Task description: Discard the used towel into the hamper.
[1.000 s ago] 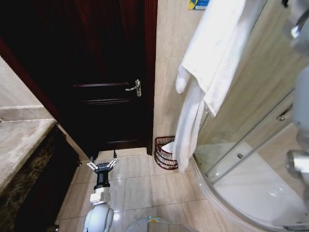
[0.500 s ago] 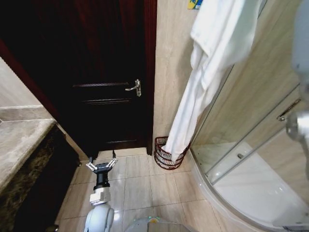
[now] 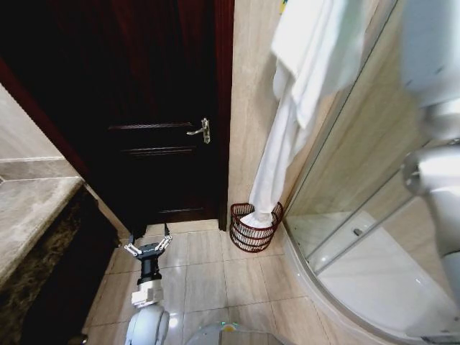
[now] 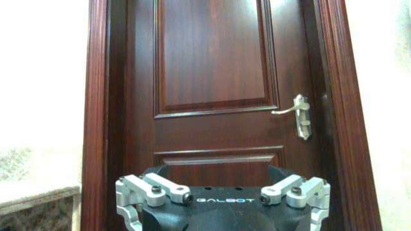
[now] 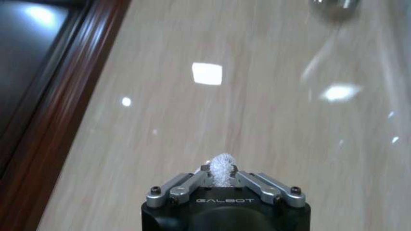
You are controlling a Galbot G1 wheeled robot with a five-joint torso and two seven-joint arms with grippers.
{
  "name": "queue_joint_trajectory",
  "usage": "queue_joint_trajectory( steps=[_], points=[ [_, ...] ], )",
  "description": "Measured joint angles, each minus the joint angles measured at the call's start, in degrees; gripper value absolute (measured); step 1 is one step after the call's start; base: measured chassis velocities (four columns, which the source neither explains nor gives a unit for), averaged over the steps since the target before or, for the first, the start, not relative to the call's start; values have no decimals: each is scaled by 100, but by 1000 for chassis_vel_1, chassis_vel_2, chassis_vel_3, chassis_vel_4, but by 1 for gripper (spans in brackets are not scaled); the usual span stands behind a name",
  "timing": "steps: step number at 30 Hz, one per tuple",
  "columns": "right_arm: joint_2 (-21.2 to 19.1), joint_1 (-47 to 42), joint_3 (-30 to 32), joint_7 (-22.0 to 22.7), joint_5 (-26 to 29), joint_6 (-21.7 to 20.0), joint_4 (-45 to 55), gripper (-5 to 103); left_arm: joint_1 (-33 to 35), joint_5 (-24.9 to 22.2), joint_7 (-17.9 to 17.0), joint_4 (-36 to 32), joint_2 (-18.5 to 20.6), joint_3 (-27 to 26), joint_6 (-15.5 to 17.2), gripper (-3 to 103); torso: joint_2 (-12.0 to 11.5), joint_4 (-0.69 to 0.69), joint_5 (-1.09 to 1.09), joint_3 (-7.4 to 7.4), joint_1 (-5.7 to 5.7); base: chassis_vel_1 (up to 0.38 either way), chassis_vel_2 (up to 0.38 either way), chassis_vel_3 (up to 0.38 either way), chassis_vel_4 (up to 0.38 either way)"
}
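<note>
Towel (image 3: 305, 79), long white terry cloth, hangs from high up at the frame's top down along the beige tiled wall (image 3: 251, 93); its lower end sits inside the hamper's mouth, bunched white just above the rim.

Going left to right in head view: grey-brown stone counter (image 3: 32, 208) at far left edge, w/ dark cabinet front under it. Next, dark red-brown panelled wooden door (image 3: 158, 93) w/ silver lever handle (image 3: 202, 130) near its right side. Low in front of the door, the left gripper (image 3: 147, 246) on its black-and-white arm hovers over the beige tiled floor (image 3: 208, 280), fingers spread wide, holding nothing, well apart from the hamper. Left wrist view has the same gripper (image 4: 222, 219) facing the door, both finger bases splayed outward, handle to one side.

Then the hamper (image 3: 254, 228), small round reddish-brown open-weave basket w/ thin vertical ribs, standing upright on the floor in the corner btwn the door frame and the curved shower base, against the wall. Right of it: glass shower enclosure (image 3: 359, 187) w/ white tray (image 3: 388, 287) below.

Far right edge: right arm's grey-white links, raised high. Right wrist view: right gripper (image 5: 222, 175) w/ fingers narrow, pinched on a small tuft of the white towel sticking up btwn the tips; glossy beige wall tile w/ light reflections beyond, dark wood frame strip along one side.
</note>
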Motion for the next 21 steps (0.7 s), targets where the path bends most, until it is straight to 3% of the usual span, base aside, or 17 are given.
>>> queue_joint_trajectory(
  steps=[11, 21],
  points=[
    [-257, -2559, 429, 114, -418, 190, 1045, 5, 57, -76, 33, 38, 111, -39, 39, 100, 0, 0, 0, -1, -1, 0, 0, 0, 0],
    [-315, -5265, 1250, 156, -784, 113, 2055, 5, -12, -492, -4, 6, 294, -51, 415, 100, 0, -2, 2, -2, -2, 0, 0, 0, 0]
  ],
)
